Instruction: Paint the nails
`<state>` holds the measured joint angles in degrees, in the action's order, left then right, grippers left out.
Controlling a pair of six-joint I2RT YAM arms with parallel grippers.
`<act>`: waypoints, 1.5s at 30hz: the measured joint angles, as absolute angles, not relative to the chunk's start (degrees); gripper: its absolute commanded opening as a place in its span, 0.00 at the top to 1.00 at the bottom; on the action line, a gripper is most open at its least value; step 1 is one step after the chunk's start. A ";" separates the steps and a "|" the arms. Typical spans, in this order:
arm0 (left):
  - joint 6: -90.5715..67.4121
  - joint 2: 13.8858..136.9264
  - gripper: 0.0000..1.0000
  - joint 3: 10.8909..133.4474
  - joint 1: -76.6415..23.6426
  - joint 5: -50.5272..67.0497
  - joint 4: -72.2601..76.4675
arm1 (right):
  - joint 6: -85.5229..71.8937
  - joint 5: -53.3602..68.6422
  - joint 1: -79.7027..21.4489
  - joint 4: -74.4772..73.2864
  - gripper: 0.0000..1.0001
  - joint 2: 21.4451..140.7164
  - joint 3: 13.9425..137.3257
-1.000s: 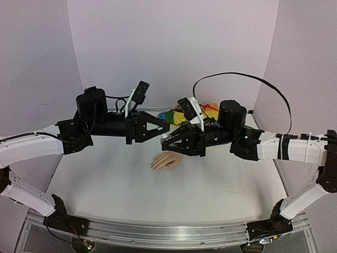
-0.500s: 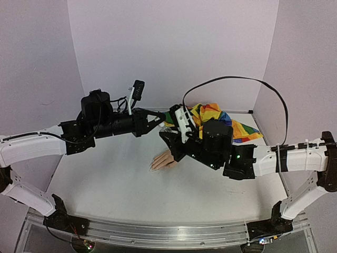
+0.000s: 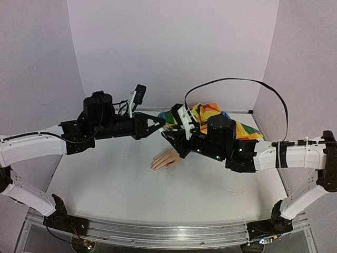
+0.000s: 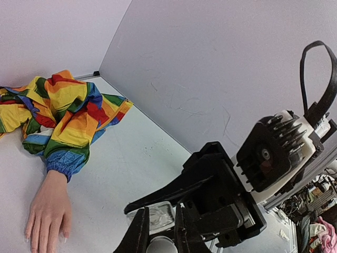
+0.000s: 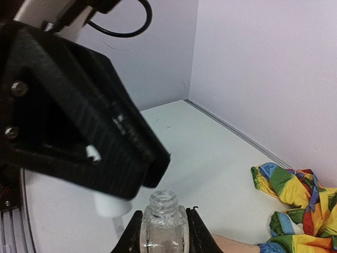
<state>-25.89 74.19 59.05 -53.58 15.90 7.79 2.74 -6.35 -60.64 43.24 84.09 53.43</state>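
Note:
The peach mannequin hand (image 3: 166, 159) lies palm down mid-table, and its nails (image 3: 153, 167) show at the fingertips. Its rainbow sleeve (image 3: 211, 114) trails to the back right. Just above and behind the hand, my two grippers meet tip to tip. My right gripper (image 5: 164, 216) is shut on a small clear bottle (image 5: 164, 227) with an open threaded neck. My left gripper (image 4: 160, 227) is shut on the white brush cap (image 5: 109, 205), which hangs just left of the bottle's neck, separate from it. The hand (image 4: 48, 211) also shows in the left wrist view.
Lilac walls close the table (image 3: 116, 184) in at the back and both sides. The bunched sleeve (image 4: 66, 113) lies toward the back corner. A black cable (image 3: 237, 80) loops above the right arm.
The right arm has swung lower and turned its wrist, uncovering the rainbow sleeve. The left gripper has rotated and stayed against the right gripper's tip above the hand.

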 measured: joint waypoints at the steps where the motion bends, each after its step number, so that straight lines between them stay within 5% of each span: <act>1: -26.17 74.15 1.00 59.05 -53.25 15.92 7.75 | 2.50 -5.08 -60.38 43.24 1.00 83.40 52.88; 12: -31.70 70.83 1.00 59.05 -48.53 17.04 7.49 | 0.10 -2.22 -55.64 42.48 1.00 79.44 46.26; 23: -31.81 72.82 1.00 59.24 -47.79 20.43 7.46 | -1.85 18.37 -53.56 40.69 1.00 82.61 49.65; 45: -23.14 78.56 1.00 46.87 -48.47 10.68 26.09 | -2.35 3.75 -53.39 37.47 1.00 77.45 46.11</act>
